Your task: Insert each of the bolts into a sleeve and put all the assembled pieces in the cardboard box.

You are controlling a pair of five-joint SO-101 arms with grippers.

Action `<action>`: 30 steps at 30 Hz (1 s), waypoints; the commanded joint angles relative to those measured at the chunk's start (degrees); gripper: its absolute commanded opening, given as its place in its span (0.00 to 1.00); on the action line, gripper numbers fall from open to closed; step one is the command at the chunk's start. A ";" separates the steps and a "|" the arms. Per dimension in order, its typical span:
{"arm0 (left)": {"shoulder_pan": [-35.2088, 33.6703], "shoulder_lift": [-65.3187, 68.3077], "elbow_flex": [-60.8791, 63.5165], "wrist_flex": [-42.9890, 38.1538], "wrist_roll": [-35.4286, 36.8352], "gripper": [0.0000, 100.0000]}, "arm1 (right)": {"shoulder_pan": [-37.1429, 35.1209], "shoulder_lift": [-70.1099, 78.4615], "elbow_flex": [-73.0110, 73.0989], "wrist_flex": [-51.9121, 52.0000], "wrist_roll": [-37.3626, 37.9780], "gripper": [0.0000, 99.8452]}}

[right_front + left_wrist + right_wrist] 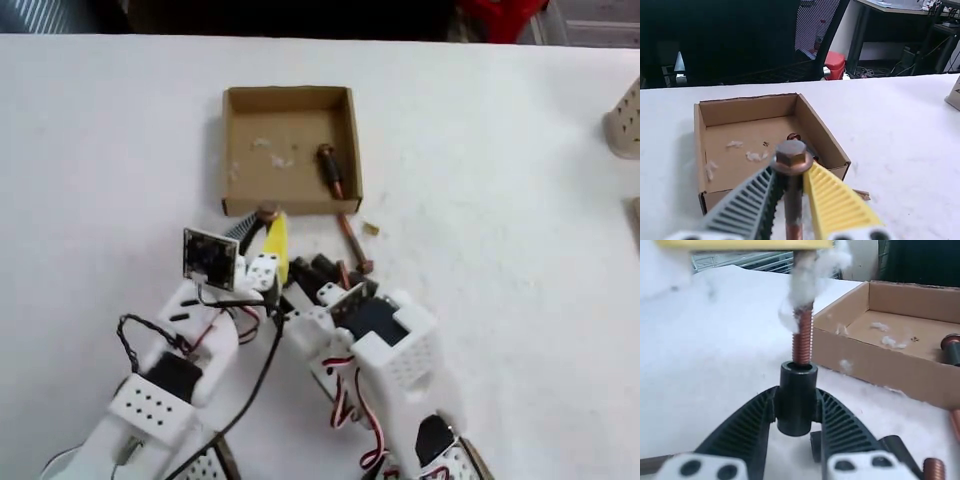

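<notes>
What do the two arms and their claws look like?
The left arm and right arm are white with perforated housings, black motors, and black and red cables. The left claw has one grey and one yellow ribbed finger; the right claw has two black ribbed fingers on a white base.

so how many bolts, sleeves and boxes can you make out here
cardboard box: 1
bolts: 4 (one in left pincer, one in the box, two loose outside it)
sleeves clearly seen: 4 (one in right pincer, one in the box, two loose outside it)
total: 9
</notes>
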 commanded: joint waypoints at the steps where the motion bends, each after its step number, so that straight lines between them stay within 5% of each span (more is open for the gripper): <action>1: 1.10 -0.13 -0.62 0.35 0.79 0.02 | 0.92 -1.10 -0.18 -1.71 0.79 0.02; 10: 1.54 -0.13 -2.11 10.99 0.62 0.02 | 0.92 -1.10 -0.09 -1.71 0.88 0.02; 30: 1.98 -0.13 -0.97 16.00 0.44 0.02 | 1.01 -1.10 -0.18 -1.71 3.52 0.02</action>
